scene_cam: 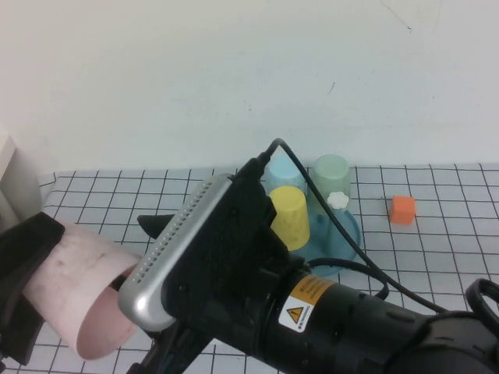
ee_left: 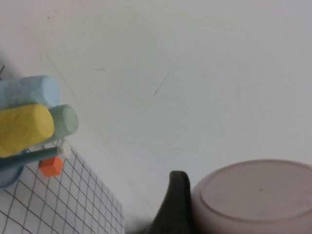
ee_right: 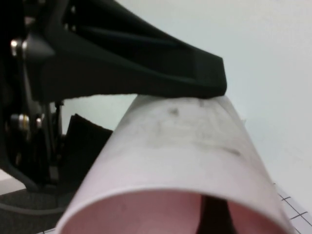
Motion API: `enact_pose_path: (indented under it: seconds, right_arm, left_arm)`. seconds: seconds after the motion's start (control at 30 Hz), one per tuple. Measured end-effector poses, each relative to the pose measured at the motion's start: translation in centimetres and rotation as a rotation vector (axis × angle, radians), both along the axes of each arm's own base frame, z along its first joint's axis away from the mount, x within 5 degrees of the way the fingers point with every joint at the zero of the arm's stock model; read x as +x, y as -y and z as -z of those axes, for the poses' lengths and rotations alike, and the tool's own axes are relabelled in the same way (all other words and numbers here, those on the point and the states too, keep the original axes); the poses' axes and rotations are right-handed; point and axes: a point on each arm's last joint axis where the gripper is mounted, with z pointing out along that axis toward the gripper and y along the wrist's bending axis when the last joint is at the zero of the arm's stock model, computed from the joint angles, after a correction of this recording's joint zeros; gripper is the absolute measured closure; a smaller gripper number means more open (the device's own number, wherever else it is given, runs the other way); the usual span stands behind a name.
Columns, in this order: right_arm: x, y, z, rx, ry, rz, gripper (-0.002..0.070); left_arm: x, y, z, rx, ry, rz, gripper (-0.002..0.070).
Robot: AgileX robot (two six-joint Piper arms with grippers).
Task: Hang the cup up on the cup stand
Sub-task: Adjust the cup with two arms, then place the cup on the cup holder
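The pale pink cup (scene_cam: 86, 300) hangs on its side above the table's near left, mouth toward the right arm. My left gripper (scene_cam: 35, 284) is shut on its base end. One black finger (ee_left: 175, 204) presses the cup's side (ee_left: 253, 195), and another (ee_right: 161, 78) lies along the top of the cup (ee_right: 180, 151). My right gripper (scene_cam: 168, 351) sits at the cup's mouth, hidden under its own wrist. The cup stand (scene_cam: 347, 238), a light-blue dish, stands at mid-table, and its white flower-tipped peg (scene_cam: 337, 200) is bare.
On the stand sit a yellow cup (scene_cam: 288, 216), a pale green cup (scene_cam: 331, 183) and a light-blue cup (scene_cam: 282, 173). An orange cube (scene_cam: 402, 209) lies to its right. The right arm's black forearm (scene_cam: 351, 319) fills the near foreground. A white block (scene_cam: 8, 171) stands at the far left.
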Motion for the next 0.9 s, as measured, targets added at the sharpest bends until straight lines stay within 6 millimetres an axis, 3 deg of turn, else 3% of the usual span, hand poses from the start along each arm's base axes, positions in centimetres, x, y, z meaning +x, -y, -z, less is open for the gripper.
enact_pose_path:
  seconds: [0.27,0.47,0.6,0.67,0.73,0.8,0.9]
  right_arm:
    - [-1.0,0.4,-0.1,-0.061,-0.063,-0.088,0.0264]
    - [-2.9,2.8,-3.4,-0.051,-0.044,-0.187,0.0264]
    - [-4.8,5.4,-6.1,-0.068,0.033,-0.291,0.0277]
    - [-5.8,6.9,-7.2,-0.083,0.073,-0.348,0.033]
    - [-7.0,8.7,-8.2,-0.113,0.12,-0.413,0.0428]
    - [-8.0,10.4,-8.9,-0.152,0.176,-0.459,0.0542]
    - [-9.0,13.0,-9.5,-0.218,0.19,-0.477,0.0633]
  left_arm:
    - [0.3,-0.7,0.0,0.132,0.06,-0.083,0.0106]
    - [0.5,-1.4,-1.8,0.315,0.187,-0.178,0.0109]
    - [0.7,-1.7,-3.5,0.526,0.31,-0.232,0.0109]
    - [1.1,-1.6,-4.2,0.62,0.359,-0.229,0.0109]
    - [1.8,-1.2,-4.9,0.696,0.4,-0.199,0.0109]
    - [2.7,-0.6,-5.4,0.789,0.46,-0.141,0.0111]
    - [4.6,0.9,-6.0,0.899,0.567,0.007,0.0111]
